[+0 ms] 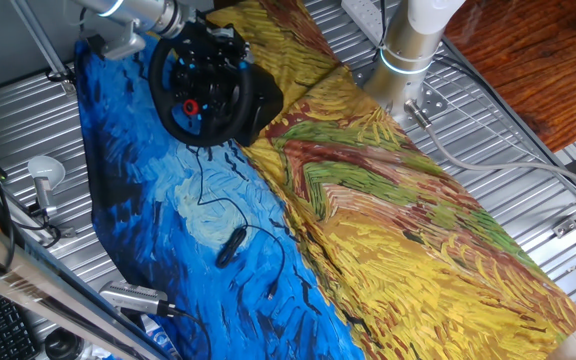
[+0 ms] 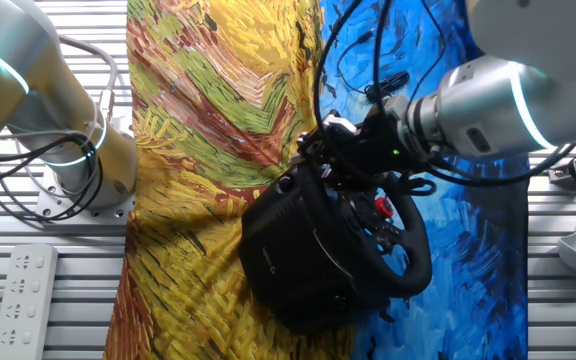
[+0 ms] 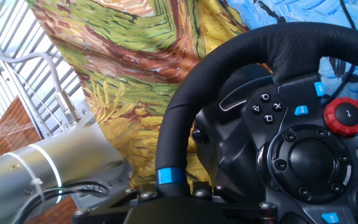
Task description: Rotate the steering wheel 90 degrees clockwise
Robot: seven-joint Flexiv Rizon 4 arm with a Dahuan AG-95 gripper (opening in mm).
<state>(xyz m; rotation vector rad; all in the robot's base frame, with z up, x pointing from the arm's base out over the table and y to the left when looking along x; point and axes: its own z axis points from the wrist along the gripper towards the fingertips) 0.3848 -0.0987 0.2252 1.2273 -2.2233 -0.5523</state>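
Pincer (image 2: 340,150) at tilted steering wheel (image 2: 408,235) rim

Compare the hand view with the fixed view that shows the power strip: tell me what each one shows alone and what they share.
Only the hand view shows the blue stripe on the rim and the symbol buttons up close. Only that fixed view shows the power strip and the arm reaching in to the top of the wheel. Both show the steering wheel, its black base, its red button and the painted cloth. The gripper is visible at the rim in that fixed view, though partly crossed by cables.
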